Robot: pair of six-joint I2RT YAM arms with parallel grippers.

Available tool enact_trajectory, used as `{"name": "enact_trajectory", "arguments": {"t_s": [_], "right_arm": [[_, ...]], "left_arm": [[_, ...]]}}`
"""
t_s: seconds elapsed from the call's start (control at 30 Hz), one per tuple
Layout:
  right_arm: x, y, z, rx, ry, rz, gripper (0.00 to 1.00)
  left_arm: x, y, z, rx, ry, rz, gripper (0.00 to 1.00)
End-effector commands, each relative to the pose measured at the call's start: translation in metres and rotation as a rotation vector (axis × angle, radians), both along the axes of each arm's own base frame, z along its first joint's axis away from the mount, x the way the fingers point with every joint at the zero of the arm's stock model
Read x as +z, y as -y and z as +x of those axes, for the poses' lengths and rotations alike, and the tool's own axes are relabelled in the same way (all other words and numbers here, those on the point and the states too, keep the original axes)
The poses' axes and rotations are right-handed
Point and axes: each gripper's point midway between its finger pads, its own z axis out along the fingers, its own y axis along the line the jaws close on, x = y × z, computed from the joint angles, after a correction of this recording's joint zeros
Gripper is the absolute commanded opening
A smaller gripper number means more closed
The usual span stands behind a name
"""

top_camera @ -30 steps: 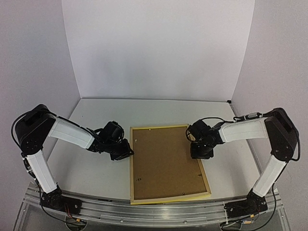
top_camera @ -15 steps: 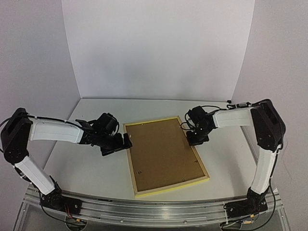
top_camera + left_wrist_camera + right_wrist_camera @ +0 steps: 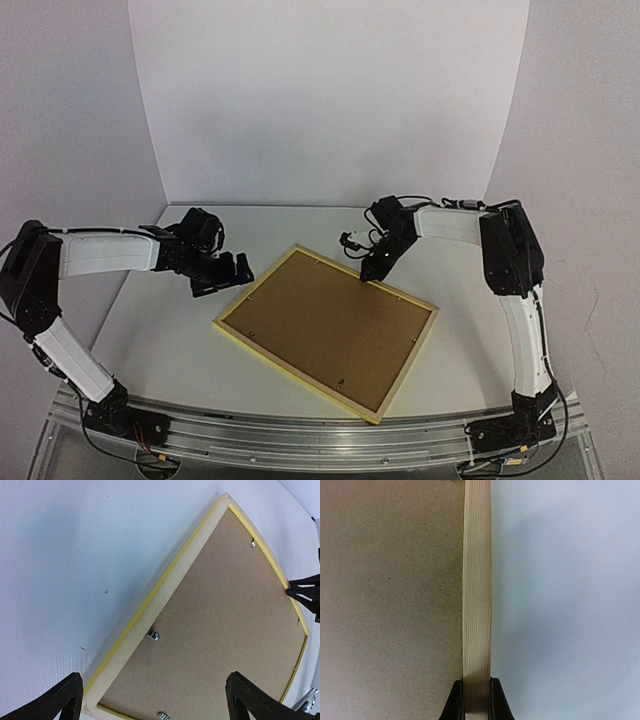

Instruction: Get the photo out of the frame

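The frame (image 3: 258, 284) lies face down and askew on the table, pale wood rail up with a yellow rim, its brown backing board (image 3: 325, 330) showing. The photo is hidden beneath that board. My right gripper (image 3: 372, 272) is shut on the frame's far rail; in the right wrist view the rail (image 3: 477, 580) runs straight up from between the gripper (image 3: 477, 690). My left gripper (image 3: 222, 277) stands open just off the frame's left corner, holding nothing. In the left wrist view the gripper (image 3: 155, 674) straddles the corner rail (image 3: 165, 587) from above.
Small metal tabs (image 3: 153, 635) stick out of the inner rail over the backing board (image 3: 220, 625). White walls close in the table at the back and both sides. A metal rail (image 3: 300, 440) runs along the near edge.
The frame has swung counter-clockwise from upright to diagonal. My right gripper has shut on its far rail and moved back. My left gripper has opened and drawn back to the left.
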Motion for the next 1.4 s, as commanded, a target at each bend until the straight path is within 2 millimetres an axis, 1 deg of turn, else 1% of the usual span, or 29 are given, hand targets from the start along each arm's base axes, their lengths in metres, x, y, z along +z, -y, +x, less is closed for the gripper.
{"name": "enact_trajectory", "arguments": {"t_s": [0.0, 0.03, 0.1, 0.2, 0.27, 0.37, 0.57, 0.7, 0.77, 0.83, 0.87, 1.0, 1.07, 1.17, 1.2, 1.27, 1.3, 1.33, 1.37], "right_arm": [[-0.021, -0.006, -0.029, 0.353, -0.063, 0.009, 0.00], [-0.020, -0.008, -0.025, 0.369, -0.053, 0.009, 0.00], [-0.020, -0.006, -0.022, 0.421, -0.047, 0.002, 0.00], [-0.016, -0.009, -0.028, 0.510, -0.058, 0.030, 0.00], [-0.013, -0.013, -0.028, 0.534, -0.057, 0.051, 0.00], [-0.013, -0.015, -0.025, 0.536, -0.054, 0.053, 0.00], [-0.019, -0.012, -0.022, 0.534, -0.053, 0.023, 0.01], [-0.021, -0.010, -0.016, 0.515, -0.047, -0.002, 0.03], [-0.023, -0.008, -0.015, 0.510, -0.047, -0.010, 0.04], [-0.022, -0.008, -0.015, 0.504, -0.046, -0.016, 0.05], [-0.022, -0.007, -0.014, 0.499, -0.046, -0.021, 0.05], [-0.015, -0.005, -0.009, 0.471, -0.029, -0.041, 0.08], [-0.010, -0.003, 0.000, 0.430, -0.009, -0.064, 0.10], [-0.003, 0.002, 0.017, 0.372, 0.035, -0.122, 0.12], [0.001, 0.003, 0.022, 0.347, 0.048, -0.131, 0.16], [0.018, 0.002, 0.031, 0.307, 0.083, -0.130, 0.58], [0.030, 0.001, 0.034, 0.291, 0.101, -0.119, 0.83], [0.046, -0.003, 0.035, 0.276, 0.121, -0.091, 0.90], [0.063, -0.007, 0.036, 0.260, 0.142, -0.059, 0.93]], "left_arm": [[-0.010, 0.021, 0.000, -0.170, -0.049, -0.032, 0.95], [-0.016, 0.022, -0.002, -0.185, -0.068, -0.040, 0.92], [-0.022, 0.028, -0.006, -0.229, -0.084, -0.069, 0.91], [-0.029, 0.035, -0.001, -0.244, -0.104, -0.078, 0.84], [-0.033, 0.039, 0.005, -0.246, -0.113, -0.073, 0.79], [-0.042, 0.042, 0.010, -0.245, -0.131, -0.065, 0.75], [-0.056, 0.054, 0.017, -0.255, -0.165, -0.099, 0.67], [-0.060, 0.062, 0.020, -0.266, -0.172, -0.135, 0.61], [-0.060, 0.069, 0.021, -0.283, -0.168, -0.170, 0.60], [-0.062, 0.074, 0.022, -0.292, -0.176, -0.191, 0.57], [-0.066, 0.075, 0.022, -0.291, -0.187, -0.192, 0.54], [-0.080, 0.072, 0.026, -0.273, -0.213, -0.148, 0.38], [-0.086, 0.068, 0.029, -0.251, -0.218, -0.106, 0.31], [-0.100, 0.057, 0.031, -0.189, -0.258, -0.037, 0.14], [-0.104, 0.054, 0.030, -0.167, -0.268, -0.012, 0.10], [-0.109, 0.042, 0.030, -0.109, -0.279, 0.048, 0.02], [-0.108, 0.038, 0.027, -0.085, -0.284, 0.063, 0.00], [-0.107, 0.036, 0.025, -0.073, -0.280, 0.066, 0.00], [-0.105, 0.035, 0.023, -0.064, -0.274, 0.063, 0.00]]}}
